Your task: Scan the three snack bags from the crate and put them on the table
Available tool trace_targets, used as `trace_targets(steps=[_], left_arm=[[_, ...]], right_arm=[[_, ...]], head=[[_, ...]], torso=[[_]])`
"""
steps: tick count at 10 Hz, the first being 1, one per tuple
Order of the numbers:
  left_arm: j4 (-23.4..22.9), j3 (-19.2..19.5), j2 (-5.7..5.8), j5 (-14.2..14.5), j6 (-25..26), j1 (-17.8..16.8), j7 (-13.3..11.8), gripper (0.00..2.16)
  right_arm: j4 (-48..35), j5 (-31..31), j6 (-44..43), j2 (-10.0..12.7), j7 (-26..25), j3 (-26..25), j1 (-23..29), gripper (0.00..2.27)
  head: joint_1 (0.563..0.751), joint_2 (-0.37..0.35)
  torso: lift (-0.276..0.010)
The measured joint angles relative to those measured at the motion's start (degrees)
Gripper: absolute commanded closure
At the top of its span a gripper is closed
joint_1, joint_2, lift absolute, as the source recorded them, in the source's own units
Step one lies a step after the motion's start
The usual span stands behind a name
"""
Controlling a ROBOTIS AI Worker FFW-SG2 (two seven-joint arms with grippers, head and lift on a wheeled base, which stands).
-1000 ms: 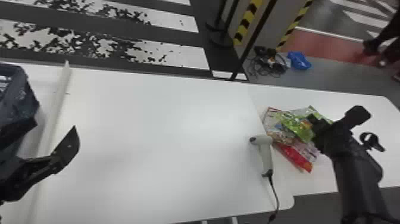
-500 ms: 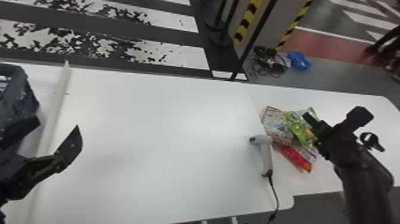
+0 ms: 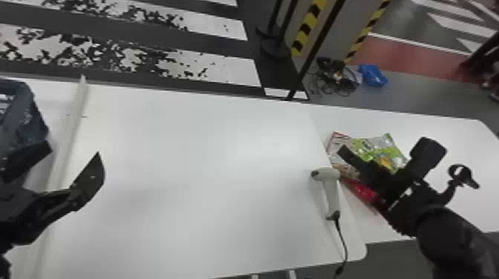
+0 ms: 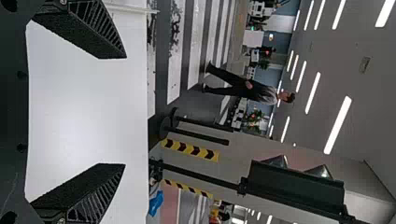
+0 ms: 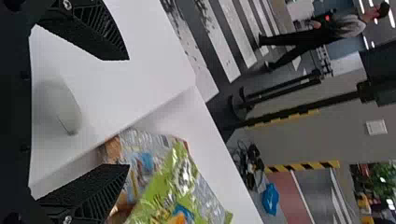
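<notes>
The right gripper point(image 3: 371, 178) is over the snack bags at the robot's right; the right wrist view gives its 2 fingers, set wide apart with nothing pinched between them. At the robot's left, the left gripper point(image 3: 74, 152) is spread too, its 2 fingers empty, and the left wrist view has bare white tabletop between them. Nearest the right gripper's fingers is 1 green snack bag point(image 5: 173, 186), lying partly over 1 silvery patterned bag point(image 5: 144, 149). The head view adds 1 red piece point(image 3: 362, 191) poking out from the pile toward the robot; I cannot tell if it is a separate bag, so I count 2 bags for certain. They lie on a lower white table point(image 3: 460, 137), and the right wrist view brings out the step up from it to the main tabletop point(image 3: 178, 185). On that higher top, just beside the bags, the head view has 1 pale scanner point(image 3: 331, 193) with 1 dark cable point(image 3: 343, 237). Farther left there, 1 white rail point(image 3: 70, 141) runs between the main tabletop and 1 dark blue crate point(image 3: 26, 111). On the floor beyond are 1 blue object point(image 3: 373, 76) and 1 heap of cables point(image 3: 334, 79), near 2 yellow-and-black strips point(image 3: 308, 28). The left wrist view adds ceiling lights point(image 4: 337, 125), several of them.
</notes>
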Motion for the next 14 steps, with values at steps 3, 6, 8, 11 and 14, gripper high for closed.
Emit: trace_targets(steps=[3,6,8,11,14], left_arm=[[-1.00,-1.83,-0.90,-0.09,1.79,0.47,3.88,0.03],[-4.36,-2.72,-1.78,-0.75,3.63,4.28,5.64,0.02],[-6.79,-2.11,-1.89,-0.69,3.67,8.89,5.77,0.02],[-8.96,-0.84,-2.45,-0.42,2.79,14.69,5.26,0.02],[-9.97,-0.82,-3.02,-1.62,1.99,18.24,5.52,0.02]], right_arm=[[-15.76,4.95,1.42,6.47,6.46,10.00,8.82,0.07],[-18.64,22.00,-13.74,9.51,5.53,26.69,13.52,0.06],[-18.29,31.31,-24.47,9.78,2.21,33.80,16.83,0.05],[-18.90,32.72,-33.16,8.41,1.84,34.31,23.75,0.06],[-21.39,30.15,-38.16,5.40,1.95,32.27,31.27,0.05]], head=[[0.695,-0.240],[0.695,-0.121],[0.695,-0.068],[0.695,-0.062],[0.695,-0.092]], torso=[[-0.094],[-0.094],[-0.094],[-0.094],[-0.094]])
